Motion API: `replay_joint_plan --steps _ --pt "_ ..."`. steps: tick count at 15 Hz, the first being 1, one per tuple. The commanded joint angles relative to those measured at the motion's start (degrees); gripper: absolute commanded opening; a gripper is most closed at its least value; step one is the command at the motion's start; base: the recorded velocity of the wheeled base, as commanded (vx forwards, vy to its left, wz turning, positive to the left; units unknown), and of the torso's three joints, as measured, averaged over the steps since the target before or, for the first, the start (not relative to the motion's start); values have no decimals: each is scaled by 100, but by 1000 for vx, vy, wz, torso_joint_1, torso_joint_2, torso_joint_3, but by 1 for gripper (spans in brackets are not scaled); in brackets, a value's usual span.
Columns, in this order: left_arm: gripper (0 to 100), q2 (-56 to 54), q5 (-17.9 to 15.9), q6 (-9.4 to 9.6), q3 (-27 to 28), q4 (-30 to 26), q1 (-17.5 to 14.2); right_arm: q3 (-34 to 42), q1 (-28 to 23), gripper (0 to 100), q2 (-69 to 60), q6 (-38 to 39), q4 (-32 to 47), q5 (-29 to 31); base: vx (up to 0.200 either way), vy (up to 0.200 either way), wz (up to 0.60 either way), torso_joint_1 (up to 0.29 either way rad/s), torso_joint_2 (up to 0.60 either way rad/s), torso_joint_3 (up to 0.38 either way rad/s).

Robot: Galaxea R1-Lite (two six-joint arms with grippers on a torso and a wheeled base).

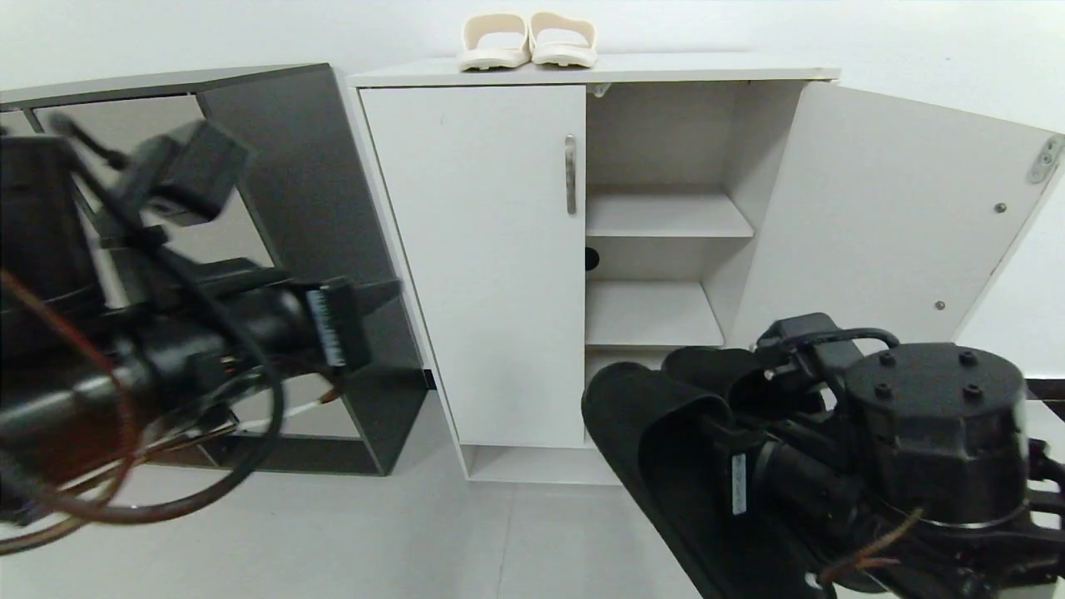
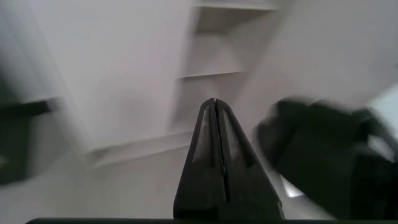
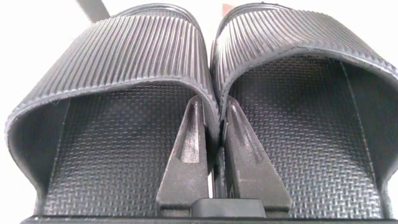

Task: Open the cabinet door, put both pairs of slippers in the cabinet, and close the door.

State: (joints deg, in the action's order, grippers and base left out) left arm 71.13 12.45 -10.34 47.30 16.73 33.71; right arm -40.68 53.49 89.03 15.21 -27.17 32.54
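Here, the pair of black slippers [image 3: 124, 74] is held by the right gripper [image 3: 214, 112]. Its fingers are drawn almost together, and the two inner strap edges are pinched between them, so both slippers are carried as one bundle. In the head view the pair is seen low in front of the white cabinet [image 1: 707, 66], just outside the opening and below the level of the middle shelf [image 1: 645, 312]. The right-hand door [image 1: 874, 225] is swung wide open and the left-hand door [image 1: 474, 249] is closed. The cream slippers [image 1: 529, 40] are set side by side on top of the cabinet, well apart from both arms. The left gripper [image 2: 215, 106] is held off to the left, its fingers pressed together with nothing between them.

The step in hand is judged to be the placing of the black pair. To do it well, the bundle should be raised until the soles clear the shelf edge, then carried straight in and kept away from the closed door's handle [image 1: 570, 175]. The soles should be laid flat and deep enough for the door to close later. The pinch is best released only once the weight is borne by the shelf, since only thin strap edges are gripped.
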Motion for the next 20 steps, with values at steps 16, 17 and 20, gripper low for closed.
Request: replay_joint_plan --steps 16,17,20 --pt "0 -7113 -1877 1341 -4730 -1462 -3362 -335 -463 0 1222 -54 -957 877 0 0 0 0 0 0" --pt "0 -7113 -1992 1456 -4730 -1462 -3362 -327 -419 0 1231 -62 -1044 842 0 0 0 0 0 0" --pt "0 -7096 -1297 1350 -4730 -1743 -3362 -300 -304 0 1240 -89 -1185 842 0 0 0 0 0 0"
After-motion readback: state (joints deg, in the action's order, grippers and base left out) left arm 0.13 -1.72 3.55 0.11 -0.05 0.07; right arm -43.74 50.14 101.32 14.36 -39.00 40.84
